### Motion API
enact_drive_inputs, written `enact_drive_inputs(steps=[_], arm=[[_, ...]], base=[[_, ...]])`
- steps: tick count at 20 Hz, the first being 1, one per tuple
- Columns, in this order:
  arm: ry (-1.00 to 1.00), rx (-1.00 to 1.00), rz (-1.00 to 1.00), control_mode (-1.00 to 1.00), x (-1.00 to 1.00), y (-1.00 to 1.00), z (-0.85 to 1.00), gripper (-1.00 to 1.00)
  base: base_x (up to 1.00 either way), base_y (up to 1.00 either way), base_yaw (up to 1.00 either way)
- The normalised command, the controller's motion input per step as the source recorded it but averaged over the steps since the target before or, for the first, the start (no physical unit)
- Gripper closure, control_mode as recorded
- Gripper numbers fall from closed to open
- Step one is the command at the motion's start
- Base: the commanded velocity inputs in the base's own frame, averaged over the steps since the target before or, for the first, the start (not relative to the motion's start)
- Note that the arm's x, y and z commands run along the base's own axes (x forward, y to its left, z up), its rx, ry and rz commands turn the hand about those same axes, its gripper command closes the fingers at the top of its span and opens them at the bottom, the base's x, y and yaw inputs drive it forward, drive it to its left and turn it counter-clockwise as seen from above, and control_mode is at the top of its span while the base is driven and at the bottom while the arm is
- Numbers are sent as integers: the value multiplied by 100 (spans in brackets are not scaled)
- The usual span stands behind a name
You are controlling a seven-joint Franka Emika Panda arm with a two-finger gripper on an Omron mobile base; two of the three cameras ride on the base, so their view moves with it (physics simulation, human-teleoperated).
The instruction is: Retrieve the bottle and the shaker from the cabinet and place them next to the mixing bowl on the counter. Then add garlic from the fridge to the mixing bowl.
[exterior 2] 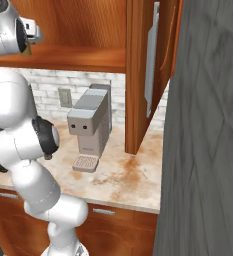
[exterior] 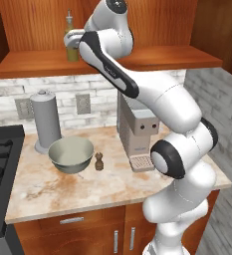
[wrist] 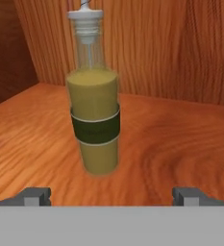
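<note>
1. Jaws stand wide apart, holding nothing; I see the gripper [wrist: 111, 194] with both tips low on either side of the bottle [wrist: 93, 103].
2. Bottle stands upright on the cabinet shelf [wrist: 180, 144], just ahead of the tips and untouched.
3. From my left base view, the gripper [exterior: 71, 41] is up at the shelf beside the bottle [exterior: 70, 42].
4. Down on the counter [exterior: 62, 191], the shaker [exterior: 99, 161] stands just beside the bowl [exterior: 71, 154].

Raised arm, gripper [wrist: 111, 194] wide open
</note>
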Motion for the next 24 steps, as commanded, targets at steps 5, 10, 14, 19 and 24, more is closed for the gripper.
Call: enact_drive_inputs(steps=[5, 10, 14, 19, 24], arm=[[0, 0, 2, -100, 9, 7, 0, -100], [-1, 0, 3, -100, 0, 11, 0, -100], [0, 0, 3, -100, 0, 12, 0, -100], [0, 0, 5, -100, 0, 6, 0, -100], [0, 0, 3, -100, 8, 0, 0, -100]], base=[[0, 0, 0], [0, 0, 0], [0, 0, 0], [0, 0, 0], [0, 0, 0]])
